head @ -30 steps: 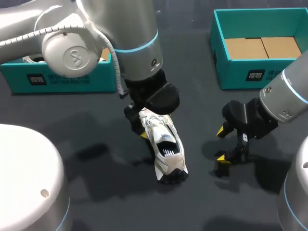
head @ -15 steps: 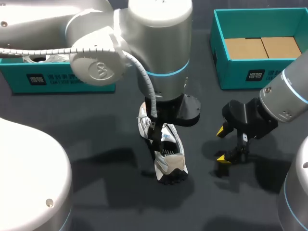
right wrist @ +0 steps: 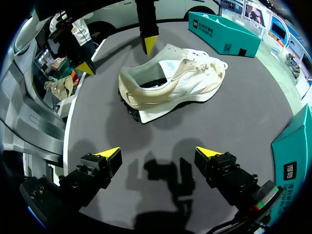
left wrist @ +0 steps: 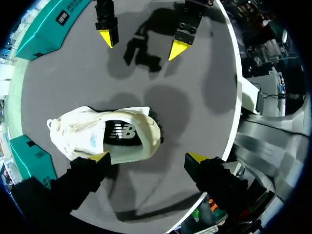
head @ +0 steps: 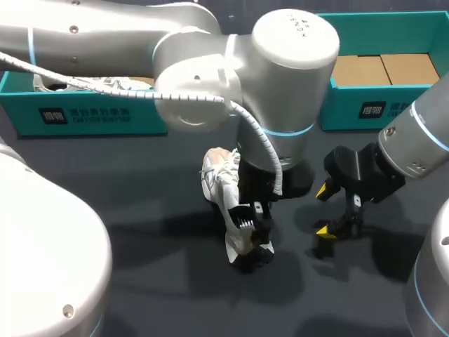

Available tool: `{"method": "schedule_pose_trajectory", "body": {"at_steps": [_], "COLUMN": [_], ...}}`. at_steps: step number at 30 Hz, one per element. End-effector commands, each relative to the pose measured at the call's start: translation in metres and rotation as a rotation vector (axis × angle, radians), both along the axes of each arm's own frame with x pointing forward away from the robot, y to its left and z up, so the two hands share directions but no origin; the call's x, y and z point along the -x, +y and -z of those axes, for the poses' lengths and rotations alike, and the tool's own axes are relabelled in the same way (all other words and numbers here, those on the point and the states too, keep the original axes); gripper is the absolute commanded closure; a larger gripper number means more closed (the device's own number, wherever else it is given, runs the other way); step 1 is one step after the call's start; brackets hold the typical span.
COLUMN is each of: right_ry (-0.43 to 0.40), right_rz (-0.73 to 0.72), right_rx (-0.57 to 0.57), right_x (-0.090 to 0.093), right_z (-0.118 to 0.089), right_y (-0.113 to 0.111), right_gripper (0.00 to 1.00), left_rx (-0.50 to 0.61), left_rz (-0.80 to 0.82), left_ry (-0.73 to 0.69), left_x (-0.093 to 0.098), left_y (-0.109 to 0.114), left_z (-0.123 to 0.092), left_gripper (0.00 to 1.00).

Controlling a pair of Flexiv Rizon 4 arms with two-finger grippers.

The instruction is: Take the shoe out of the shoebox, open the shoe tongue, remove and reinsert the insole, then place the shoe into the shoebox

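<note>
A white sneaker (head: 223, 184) stands upright on the dark table, heel toward the front edge. My left arm (head: 280, 77) reaches across it, and its gripper hides part of the heel half. In the left wrist view my left gripper (left wrist: 148, 157) is open just above the sneaker (left wrist: 102, 134). One yellow tip is at the shoe's side, the other over bare table. My right gripper (head: 323, 210) stands open to the right of the shoe, holding nothing. From the right wrist, the sneaker (right wrist: 170, 85) lies ahead of the right gripper (right wrist: 158, 153), its dark opening facing up.
A teal shoebox (head: 91, 116) with something white inside stands at the back left. A second teal shoebox (head: 372, 105), with a brown cardboard bottom, is at the back right. The table's front edge (left wrist: 234, 73) runs close behind both grippers.
My left arm has swung to the right across the shoe, carrying its gripper from the toe end to the heel end. The shoe and my right arm have stayed put.
</note>
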State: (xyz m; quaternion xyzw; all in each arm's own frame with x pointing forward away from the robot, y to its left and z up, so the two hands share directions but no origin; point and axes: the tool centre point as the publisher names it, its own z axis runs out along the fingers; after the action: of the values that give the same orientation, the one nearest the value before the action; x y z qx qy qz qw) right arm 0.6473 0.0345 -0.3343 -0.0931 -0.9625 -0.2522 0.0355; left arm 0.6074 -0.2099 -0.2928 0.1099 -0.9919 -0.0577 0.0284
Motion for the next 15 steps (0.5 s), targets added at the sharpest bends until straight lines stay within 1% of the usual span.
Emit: {"method": "schedule_pose_trajectory", "body": {"at_steps": [1,6,15], "right_ry": [-0.003,-0.003,-0.003], "right_rz": [0.001,0.001,0.001], "right_rx": [0.001,0.001,0.001], "right_x": [0.001,0.001,0.001], "right_z": [0.000,0.000,0.000], "right_y": [0.000,0.000,0.000], "right_gripper": [0.00,0.00,0.00], "left_rx": [-0.029,0.004,0.057], "left_rz": [-0.086,-0.092,-0.059], "left_ry": [0.037,0.039,0.022], "left_x": [-0.002,0.000,0.008], "left_y": [-0.009,-0.012,-0.008], "left_z": [0.020,0.031,0.048], "left_gripper": [0.00,0.00,0.00]}}
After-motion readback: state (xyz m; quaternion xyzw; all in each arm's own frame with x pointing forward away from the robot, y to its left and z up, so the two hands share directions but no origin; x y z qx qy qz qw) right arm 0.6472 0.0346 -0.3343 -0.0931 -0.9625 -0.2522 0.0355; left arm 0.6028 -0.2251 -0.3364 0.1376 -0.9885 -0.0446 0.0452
